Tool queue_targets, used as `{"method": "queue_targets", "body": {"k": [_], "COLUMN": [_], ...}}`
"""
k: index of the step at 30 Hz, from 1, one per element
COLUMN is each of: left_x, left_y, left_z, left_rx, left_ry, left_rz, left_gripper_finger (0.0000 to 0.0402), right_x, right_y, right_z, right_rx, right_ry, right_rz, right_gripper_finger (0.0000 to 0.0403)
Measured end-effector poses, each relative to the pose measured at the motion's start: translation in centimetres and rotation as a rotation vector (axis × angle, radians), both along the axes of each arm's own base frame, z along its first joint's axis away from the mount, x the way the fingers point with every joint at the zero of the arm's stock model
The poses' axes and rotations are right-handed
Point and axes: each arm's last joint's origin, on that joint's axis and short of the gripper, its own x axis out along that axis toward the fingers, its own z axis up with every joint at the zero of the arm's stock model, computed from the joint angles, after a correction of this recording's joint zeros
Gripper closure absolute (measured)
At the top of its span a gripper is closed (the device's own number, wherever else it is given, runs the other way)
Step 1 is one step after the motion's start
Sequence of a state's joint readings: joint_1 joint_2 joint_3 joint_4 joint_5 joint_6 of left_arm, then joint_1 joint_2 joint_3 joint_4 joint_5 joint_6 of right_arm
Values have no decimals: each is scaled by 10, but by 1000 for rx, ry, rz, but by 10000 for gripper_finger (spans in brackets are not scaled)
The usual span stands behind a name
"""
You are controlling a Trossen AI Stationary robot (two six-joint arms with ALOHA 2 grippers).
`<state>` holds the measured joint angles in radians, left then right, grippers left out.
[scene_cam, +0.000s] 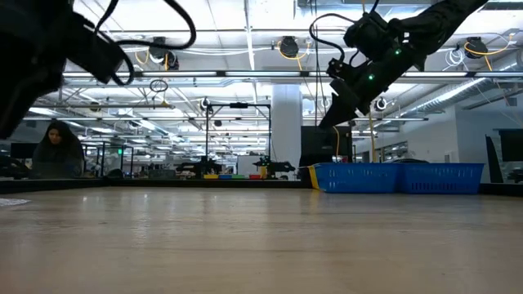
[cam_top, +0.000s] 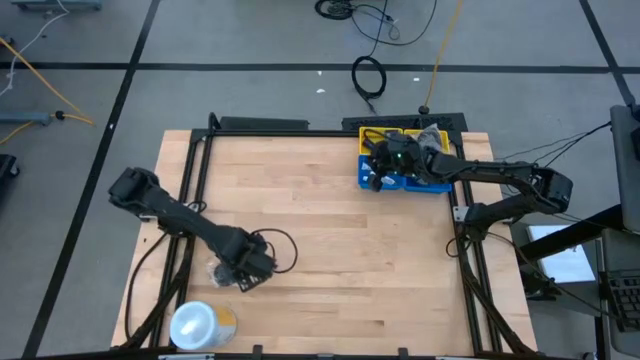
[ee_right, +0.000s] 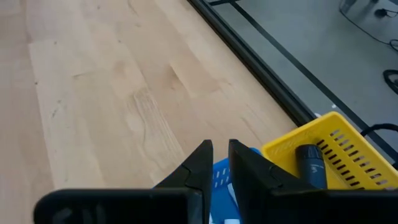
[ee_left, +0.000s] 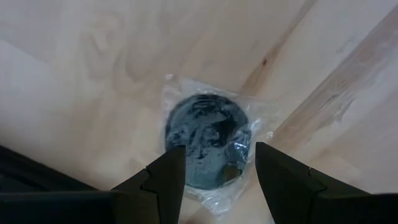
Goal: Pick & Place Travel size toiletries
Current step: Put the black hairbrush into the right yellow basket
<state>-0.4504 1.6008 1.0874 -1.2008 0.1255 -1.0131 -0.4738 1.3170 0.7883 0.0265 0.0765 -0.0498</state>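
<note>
Both arms (cam_top: 190,222) bent over table (cam_top: 330,240)

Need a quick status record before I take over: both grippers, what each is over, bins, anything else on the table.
left gripper: open, fingers either side of a dark round piece in a clear bag, near the table's front-left
right gripper: nearly shut, nothing visibly held, above the blue bin
yellow bin: holds a dark tube
other: white-and-yellow tub at the front edge
</note>
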Motion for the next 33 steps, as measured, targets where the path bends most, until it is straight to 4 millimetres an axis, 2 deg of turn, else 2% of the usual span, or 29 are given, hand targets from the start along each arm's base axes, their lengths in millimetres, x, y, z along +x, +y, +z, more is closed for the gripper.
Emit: {"method": "queue_targets", "body": {"k": [5, 13, 25, 33], "left_x": [6, 17, 15, 14], "left_y": [-6, -14, -24, -32], "left_z": [-18, -34, -49, -67], "left_rx": [-17, -80, -87, -90], "left_ry": [67, 59, 146, 204], "left_rz": [-7, -41, -22, -101], "left_gripper_finger": [210, 210, 211, 211], "right_x": [1, 1, 1, 1], "right_y": [1, 1, 1, 1], "right_z": [0, 0, 0, 0], "right_rx": [0, 0, 0, 1], "right_ry": [-1, 0, 0, 0], "right_rz": [6, 5, 5, 4], "right_gripper_finger": [355, 355, 355, 355]}}
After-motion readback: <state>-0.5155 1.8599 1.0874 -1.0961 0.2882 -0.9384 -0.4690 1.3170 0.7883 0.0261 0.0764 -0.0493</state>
